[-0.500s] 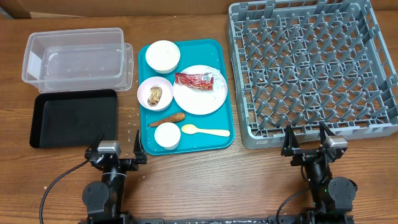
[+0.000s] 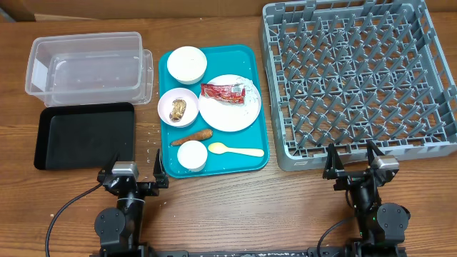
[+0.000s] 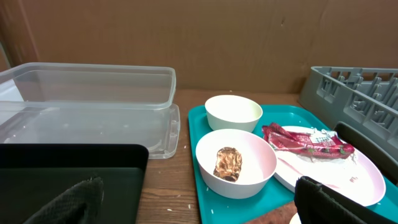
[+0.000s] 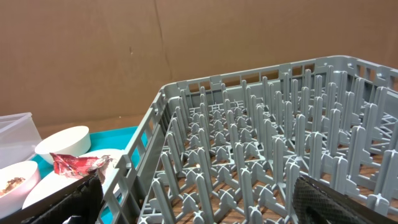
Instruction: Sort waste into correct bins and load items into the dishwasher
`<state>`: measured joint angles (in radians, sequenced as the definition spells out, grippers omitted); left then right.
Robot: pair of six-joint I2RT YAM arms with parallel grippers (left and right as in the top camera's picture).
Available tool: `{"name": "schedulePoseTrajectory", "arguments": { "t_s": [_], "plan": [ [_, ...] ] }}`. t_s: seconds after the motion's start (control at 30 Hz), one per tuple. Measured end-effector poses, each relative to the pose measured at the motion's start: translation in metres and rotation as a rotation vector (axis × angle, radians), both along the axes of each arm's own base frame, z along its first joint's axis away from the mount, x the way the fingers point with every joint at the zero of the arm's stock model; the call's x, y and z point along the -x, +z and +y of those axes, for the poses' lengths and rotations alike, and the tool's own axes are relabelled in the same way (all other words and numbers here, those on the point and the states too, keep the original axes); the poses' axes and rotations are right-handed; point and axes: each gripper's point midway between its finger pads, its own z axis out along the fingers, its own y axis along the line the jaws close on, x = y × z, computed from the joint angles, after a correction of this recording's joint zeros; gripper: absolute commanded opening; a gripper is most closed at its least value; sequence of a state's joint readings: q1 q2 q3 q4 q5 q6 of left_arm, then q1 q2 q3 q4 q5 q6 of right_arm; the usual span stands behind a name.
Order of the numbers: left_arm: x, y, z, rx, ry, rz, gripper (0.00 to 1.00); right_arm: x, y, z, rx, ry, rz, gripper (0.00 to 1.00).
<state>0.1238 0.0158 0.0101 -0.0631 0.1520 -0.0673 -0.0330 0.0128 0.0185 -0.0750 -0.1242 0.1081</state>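
Overhead: left gripper (image 2: pixel 136 166), right gripper (image 2: pixel 351 161) spread, empty; red wrapper (image 2: pixel 223 91) on plate (image 2: pixel 239 115) seems light, crinkly; pinch a raised fold.

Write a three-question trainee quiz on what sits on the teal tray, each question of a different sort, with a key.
1. True or false: the red wrapper lies on the pale pink plate.
2. Pick one: the brown food lump sits in A) the pink bowl, B) the pale pink plate, C) the red wrapper.
3. Fill in the colour: the yellow spoon lies on the ____ tray.

Key: 1 true; 2 A; 3 teal, the teal tray.
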Motion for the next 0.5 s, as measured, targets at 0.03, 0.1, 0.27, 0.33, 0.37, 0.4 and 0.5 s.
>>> {"name": "schedulePoseTrajectory", "arguments": {
  "t_s": [0.03, 0.1, 0.27, 0.33, 0.37, 0.4, 0.5],
  "plan": [
    [0.0, 0.0, 0.0, 0.0, 0.0, 0.0, 1.0, 0.0, 0.0, 0.0, 0.0, 0.0, 0.0, 1.0],
    [0.0, 0.0, 0.0, 0.0, 0.0, 0.0, 1.0, 0.0, 0.0, 0.0, 0.0, -0.001, 0.0, 1.0],
    [0.0, 0.0, 0.0, -0.001, 0.002, 0.0, 1.0, 0.0, 0.0, 0.0, 0.0, -0.002, 0.0, 1.0],
    [0.0, 0.0, 0.003, -0.014, 0.018, -0.001, 1.0, 0.0, 0.0, 0.0, 0.0, -0.002, 0.0, 1.0],
    [0.0, 0.001, 0.005, -0.021, 0.026, -0.003, 1.0, 0.0, 0.0, 0.0, 0.001, -0.002, 0.0, 1.0],
    [0.0, 0.002, 0.005, -0.022, 0.03, -0.007, 1.0, 0.0, 0.0, 0.0, 0.0, -0.002, 0.0, 1.0],
    [-0.001, 0.021, 0.002, -0.035, 0.011, -0.087, 1.0, 0.0, 0.018, 0.0, -0.022, -0.001, -0.072, 1.0]
  ]
}}
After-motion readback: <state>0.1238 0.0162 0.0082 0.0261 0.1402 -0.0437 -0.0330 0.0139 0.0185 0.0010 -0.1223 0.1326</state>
